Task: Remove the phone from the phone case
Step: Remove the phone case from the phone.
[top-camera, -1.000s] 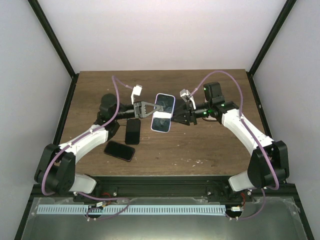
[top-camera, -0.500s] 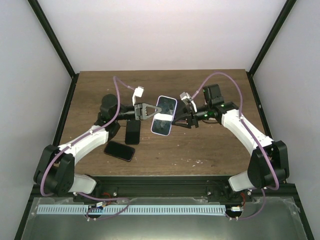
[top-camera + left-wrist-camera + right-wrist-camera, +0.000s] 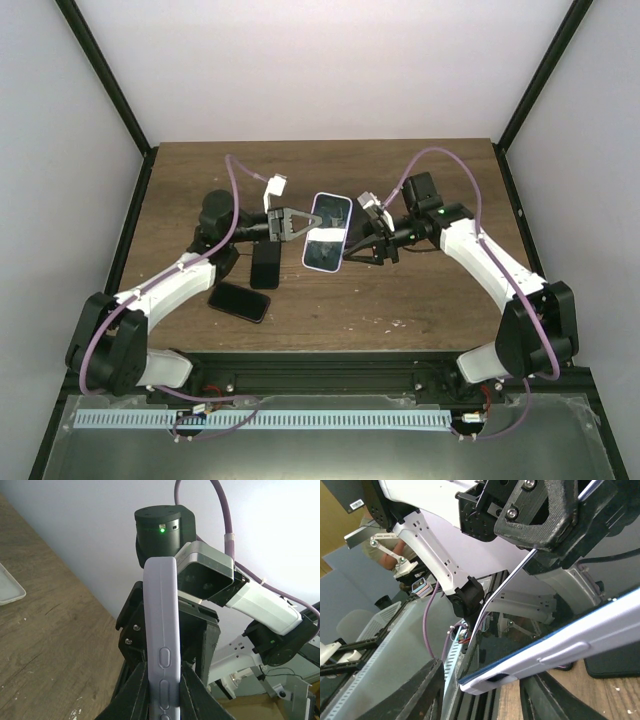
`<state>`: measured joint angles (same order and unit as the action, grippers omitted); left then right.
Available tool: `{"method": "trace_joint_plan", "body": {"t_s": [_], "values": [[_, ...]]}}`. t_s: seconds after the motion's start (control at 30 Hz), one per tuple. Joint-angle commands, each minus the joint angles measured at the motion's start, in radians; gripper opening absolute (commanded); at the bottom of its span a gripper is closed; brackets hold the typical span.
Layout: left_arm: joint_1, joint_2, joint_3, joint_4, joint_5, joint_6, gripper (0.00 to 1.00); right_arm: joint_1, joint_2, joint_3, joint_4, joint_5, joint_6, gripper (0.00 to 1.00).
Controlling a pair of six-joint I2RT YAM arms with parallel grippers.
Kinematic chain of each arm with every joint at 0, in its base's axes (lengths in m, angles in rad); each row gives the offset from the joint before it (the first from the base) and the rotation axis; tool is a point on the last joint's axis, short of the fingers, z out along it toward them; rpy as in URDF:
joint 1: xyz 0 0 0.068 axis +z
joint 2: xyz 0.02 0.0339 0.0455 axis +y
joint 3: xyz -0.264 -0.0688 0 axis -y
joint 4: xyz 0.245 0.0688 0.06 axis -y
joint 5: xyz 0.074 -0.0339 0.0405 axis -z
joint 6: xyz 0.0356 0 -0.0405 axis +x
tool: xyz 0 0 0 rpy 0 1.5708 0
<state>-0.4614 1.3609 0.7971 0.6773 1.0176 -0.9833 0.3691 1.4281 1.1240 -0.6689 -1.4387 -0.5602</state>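
Note:
The phone (image 3: 327, 235), dark screen up, sits in a pale lilac phone case (image 3: 161, 620) and is held in the air over the middle of the table. My left gripper (image 3: 298, 222) is shut on the case's long left side; in the left wrist view both fingers (image 3: 135, 690) press its faces. My right gripper (image 3: 352, 250) is at the phone's near right corner. In the right wrist view the case corner (image 3: 485, 685) lies between its open fingers (image 3: 427, 690), with gaps on both sides. The glass (image 3: 530, 625) shows above the case rim.
Two black phones lie on the wooden table (image 3: 400, 300) under the left arm, one (image 3: 266, 264) just below the gripper, one (image 3: 239, 301) nearer the front. A flat white object (image 3: 7, 587) lies at the left edge of the left wrist view.
My right gripper has turned and slid from the phone's right edge toward its near right corner. The left gripper and phone have barely shifted.

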Motion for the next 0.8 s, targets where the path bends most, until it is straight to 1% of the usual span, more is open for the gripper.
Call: {"method": "trace_joint_plan", "body": {"t_s": [0.0,0.13,0.2,0.33,0.5,0.6,0.77], "values": [[0.010,-0.031,-0.005,0.054,-0.009,0.003,0.00,0.005,-0.021,0.033,0.006,-0.035,-0.006,0.40],[0.018,-0.029,-0.010,0.089,0.003,-0.033,0.00,0.006,-0.028,0.029,0.008,-0.006,-0.023,0.34],[0.018,-0.021,-0.006,0.112,0.020,-0.058,0.00,0.005,-0.035,0.017,0.047,0.031,0.010,0.32],[0.018,-0.021,-0.006,0.136,0.020,-0.078,0.00,0.007,-0.039,-0.010,0.113,0.085,0.061,0.32],[0.019,-0.028,-0.009,0.130,0.014,-0.078,0.00,0.014,-0.020,-0.003,0.116,0.076,0.068,0.33],[0.018,-0.031,-0.010,0.119,0.009,-0.072,0.00,0.026,-0.017,-0.003,0.123,0.080,0.075,0.37],[0.018,-0.030,-0.006,0.121,0.013,-0.074,0.00,0.034,-0.003,-0.003,0.156,0.122,0.115,0.36]]}}
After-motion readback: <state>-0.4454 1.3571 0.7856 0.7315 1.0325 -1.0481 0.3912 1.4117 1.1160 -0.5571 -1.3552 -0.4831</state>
